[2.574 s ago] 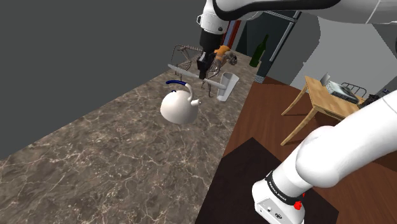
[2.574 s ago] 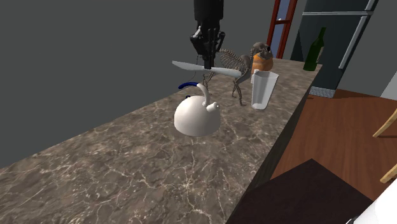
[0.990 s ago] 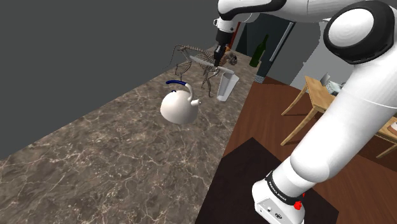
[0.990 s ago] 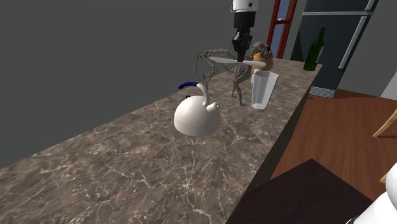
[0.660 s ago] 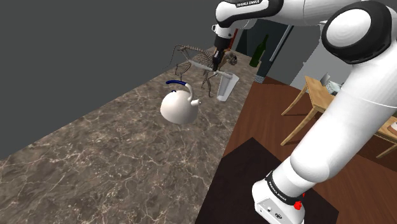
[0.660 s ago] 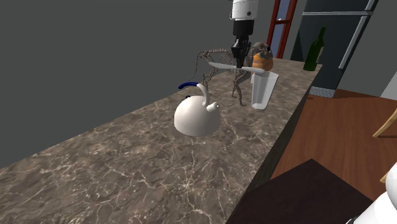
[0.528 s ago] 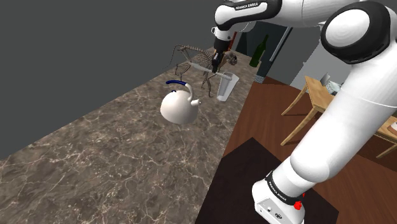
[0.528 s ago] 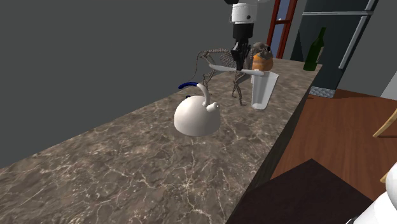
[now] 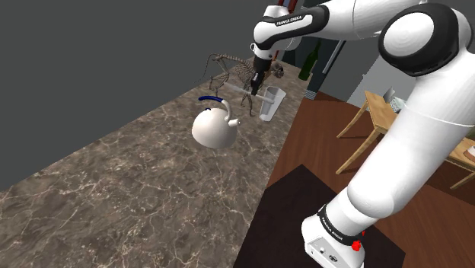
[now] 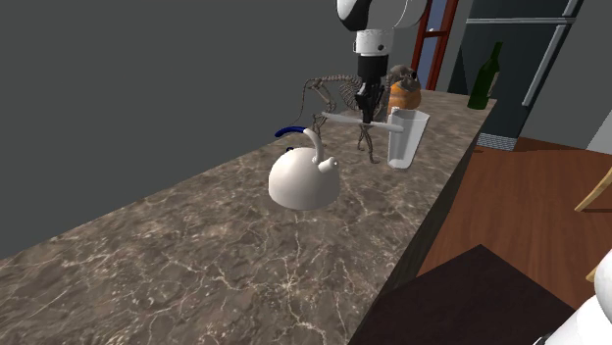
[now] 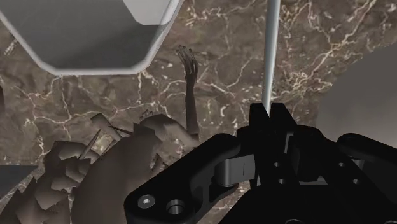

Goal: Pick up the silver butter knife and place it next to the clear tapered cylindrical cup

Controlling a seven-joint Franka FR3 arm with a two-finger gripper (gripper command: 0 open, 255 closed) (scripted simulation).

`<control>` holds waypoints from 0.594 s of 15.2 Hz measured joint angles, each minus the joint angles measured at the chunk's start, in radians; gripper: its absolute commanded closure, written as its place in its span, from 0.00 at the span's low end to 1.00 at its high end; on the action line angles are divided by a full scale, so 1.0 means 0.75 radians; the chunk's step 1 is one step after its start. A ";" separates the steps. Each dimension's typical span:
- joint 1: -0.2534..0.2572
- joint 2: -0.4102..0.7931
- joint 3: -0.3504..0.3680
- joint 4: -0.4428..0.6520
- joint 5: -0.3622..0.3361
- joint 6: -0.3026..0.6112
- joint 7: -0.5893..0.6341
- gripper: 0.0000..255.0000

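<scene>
We see a brown marbled worktop (image 9: pixel 137 183) with the white arm (image 9: pixel 426 114) reaching over its far end. A white kettle (image 10: pixel 304 181) with a blue handle sits mid-worktop. Beyond it stands an animal skeleton model (image 10: pixel 329 88). To the second exterior view's right of that is the clear tapered cup (image 10: pixel 407 139), upright near the worktop edge. The end effector (image 10: pixel 365 112) points down just beside the cup, pinching the silver butter knife (image 10: pixel 338 118). The knife is level and off the worktop, one end at the cup's rim; we cannot tell if they touch.
</scene>
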 measured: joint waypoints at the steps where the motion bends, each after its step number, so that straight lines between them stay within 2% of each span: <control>1: 0.000 0.006 0.000 -0.011 0.000 0.017 0.000 1.00; 9: 0.000 0.060 0.001 -0.086 0.002 0.148 0.003 1.00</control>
